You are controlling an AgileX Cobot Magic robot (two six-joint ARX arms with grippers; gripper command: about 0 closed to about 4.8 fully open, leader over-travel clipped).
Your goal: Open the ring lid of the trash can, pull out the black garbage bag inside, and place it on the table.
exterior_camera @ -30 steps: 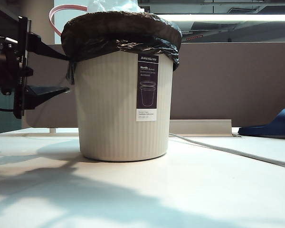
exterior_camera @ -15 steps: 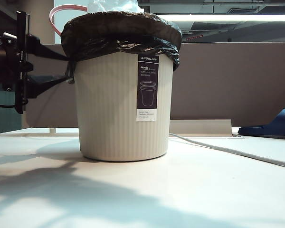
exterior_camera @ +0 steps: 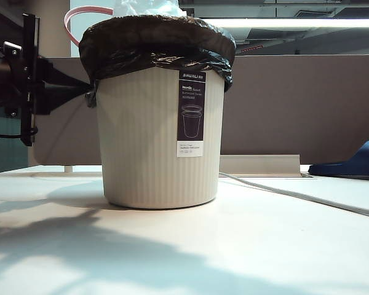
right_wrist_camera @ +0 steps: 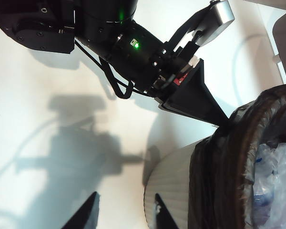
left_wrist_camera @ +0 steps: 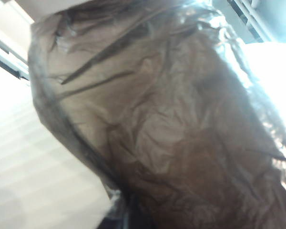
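White desk (exterior_camera: 246,246) carried the ribbed cream trash can (exterior_camera: 154,141), with the black garbage bag (exterior_camera: 157,40) folded over its rim. The left gripper (exterior_camera: 86,88) was seen at the can's left side, fingers pinched shut on the bag's overhang. The right gripper (right_wrist_camera: 125,212) was held above, half open, empty. The bag's free path was judged upward.

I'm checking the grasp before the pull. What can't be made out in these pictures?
- Left gripper contact: exterior view, fingertips merge with the black garbage bag.
- Left wrist view: bag fills it, blurred.
- Ring lid: mostly behind the bag.
- Right gripper: cut off by the frame edge.
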